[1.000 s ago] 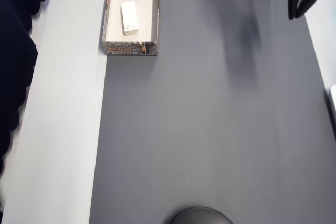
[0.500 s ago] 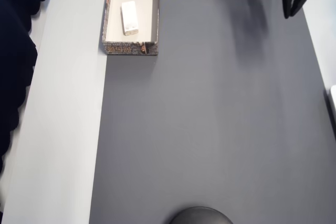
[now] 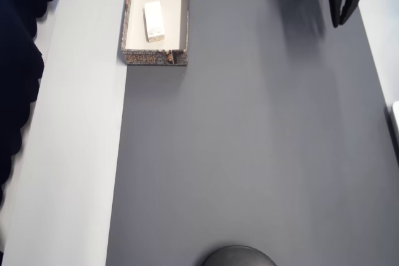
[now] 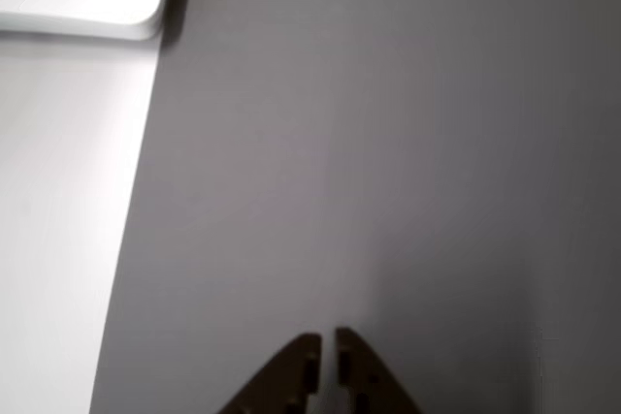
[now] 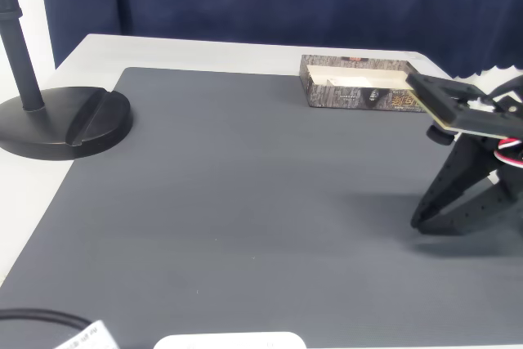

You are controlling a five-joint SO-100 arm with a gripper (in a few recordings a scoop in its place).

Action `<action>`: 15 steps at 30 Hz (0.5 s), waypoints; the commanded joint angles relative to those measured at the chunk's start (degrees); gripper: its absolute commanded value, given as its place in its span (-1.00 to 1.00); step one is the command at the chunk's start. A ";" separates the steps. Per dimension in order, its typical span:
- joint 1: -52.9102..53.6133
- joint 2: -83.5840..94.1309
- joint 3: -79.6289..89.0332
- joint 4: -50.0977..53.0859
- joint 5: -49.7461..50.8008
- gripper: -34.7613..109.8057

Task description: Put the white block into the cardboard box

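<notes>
The white block (image 3: 154, 21) is lying inside the cardboard box (image 3: 129, 23) at eleven o'clock overhead; the gripper (image 4: 327, 346) is hanging at one o'clock, fingers nearly together, gripping nothing.

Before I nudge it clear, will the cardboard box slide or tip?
Likely slide. The cardboard box is long, shallow and sits flat, so tipping seems unlikely. It probably weighs little, holding just the white block, so a push at one end may swing it round.
</notes>
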 commanded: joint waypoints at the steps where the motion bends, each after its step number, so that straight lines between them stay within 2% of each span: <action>1: -0.53 4.04 1.32 0.70 -0.53 -0.54; 15: 0.62 13.54 7.21 3.43 -0.88 -0.54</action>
